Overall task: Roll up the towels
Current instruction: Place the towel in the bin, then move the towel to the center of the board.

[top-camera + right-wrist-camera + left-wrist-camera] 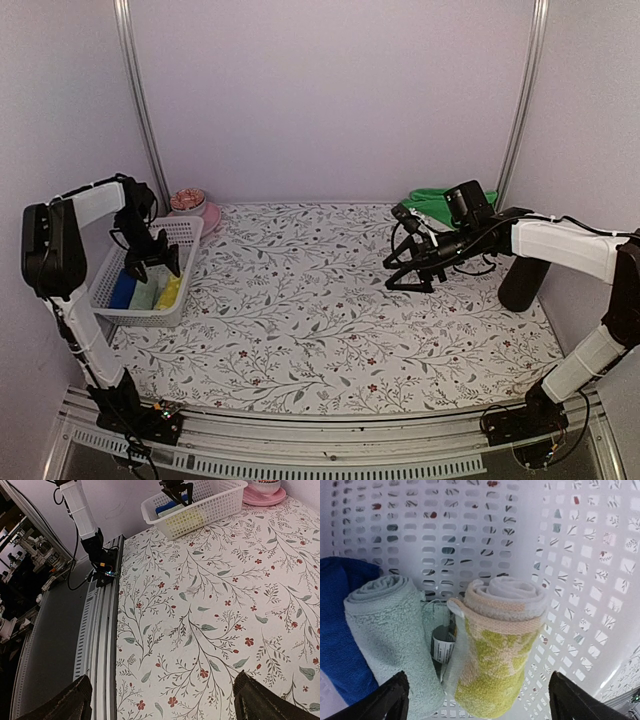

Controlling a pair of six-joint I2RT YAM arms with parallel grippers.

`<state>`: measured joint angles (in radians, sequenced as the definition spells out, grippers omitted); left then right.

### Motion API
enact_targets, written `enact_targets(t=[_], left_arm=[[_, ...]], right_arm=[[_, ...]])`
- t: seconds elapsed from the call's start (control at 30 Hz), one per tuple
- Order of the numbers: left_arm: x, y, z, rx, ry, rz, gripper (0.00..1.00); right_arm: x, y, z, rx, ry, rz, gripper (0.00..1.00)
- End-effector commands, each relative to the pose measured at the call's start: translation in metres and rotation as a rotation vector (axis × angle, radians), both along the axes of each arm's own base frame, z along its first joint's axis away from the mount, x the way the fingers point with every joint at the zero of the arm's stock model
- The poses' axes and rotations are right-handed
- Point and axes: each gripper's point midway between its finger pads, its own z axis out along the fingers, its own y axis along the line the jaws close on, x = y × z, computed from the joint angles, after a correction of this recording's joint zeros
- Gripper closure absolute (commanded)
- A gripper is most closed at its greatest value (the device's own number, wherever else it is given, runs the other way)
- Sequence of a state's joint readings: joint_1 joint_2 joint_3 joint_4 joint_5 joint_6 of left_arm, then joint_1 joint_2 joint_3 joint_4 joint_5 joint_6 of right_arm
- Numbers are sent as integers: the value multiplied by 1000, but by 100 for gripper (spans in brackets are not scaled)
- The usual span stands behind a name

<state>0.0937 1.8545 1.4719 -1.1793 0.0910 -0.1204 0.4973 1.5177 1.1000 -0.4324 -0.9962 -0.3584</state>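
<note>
Left gripper (479,702), spread wide and empty, hangs over the left white mesh basket (580,555) holding the rolled yellow-lime towel (495,660), pale-green roll (390,630) and blue roll (335,620); right gripper (410,282), likewise spread, hovers near the far-right green towel (432,203).
</note>
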Motion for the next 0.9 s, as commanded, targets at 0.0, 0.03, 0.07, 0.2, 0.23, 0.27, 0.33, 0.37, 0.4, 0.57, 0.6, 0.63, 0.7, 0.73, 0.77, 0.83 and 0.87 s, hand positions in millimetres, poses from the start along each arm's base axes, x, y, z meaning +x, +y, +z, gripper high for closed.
enact_targets(t=[0.0,0.03,0.07,0.2,0.23,0.27,0.33,0.37,0.4,0.57,0.6,0.63,0.7,0.73,0.77,0.83,0.87], left_arm=[[16,-4,24,-26,-102,-2,3],[17,-1,26,-14,-108,1,3],[19,3,29,7,-119,7,3],[33,6,47,20,-206,27,3],[36,4,54,9,-240,30,3],[39,2,58,1,-263,33,3],[40,3,62,5,-283,44,3],[41,3,65,11,-300,49,3],[41,3,70,21,-320,56,3],[53,-2,128,102,-563,88,3],[54,-7,141,114,-613,83,3],[54,-14,152,128,-655,68,3],[54,-27,170,175,-722,49,3],[55,-38,177,179,-756,26,3],[54,-53,182,180,-783,-5,3],[55,-77,192,208,-844,-51,3],[55,-87,197,241,-877,-76,3]], right_arm=[[-3,1,7,13,-41,7,1],[-3,0,7,13,-42,6,1],[-3,0,7,13,-42,7,1],[-2,1,6,10,-43,6,1],[-3,1,6,10,-44,8,1],[-2,0,6,10,-45,6,1],[-3,1,6,10,-44,8,1],[-2,1,6,9,-45,6,1],[-2,1,6,7,-52,6,1],[21,-7,7,-62,-168,-106,1],[30,-11,11,-83,-213,-153,1],[39,-16,14,-102,-250,-205,1],[59,-28,20,-135,-322,-310,1],[69,-35,22,-153,-345,-369,1],[83,-44,21,-188,-374,-438,1],[107,-60,22,-224,-404,-532,1],[119,-68,21,-236,-392,-575,1]])
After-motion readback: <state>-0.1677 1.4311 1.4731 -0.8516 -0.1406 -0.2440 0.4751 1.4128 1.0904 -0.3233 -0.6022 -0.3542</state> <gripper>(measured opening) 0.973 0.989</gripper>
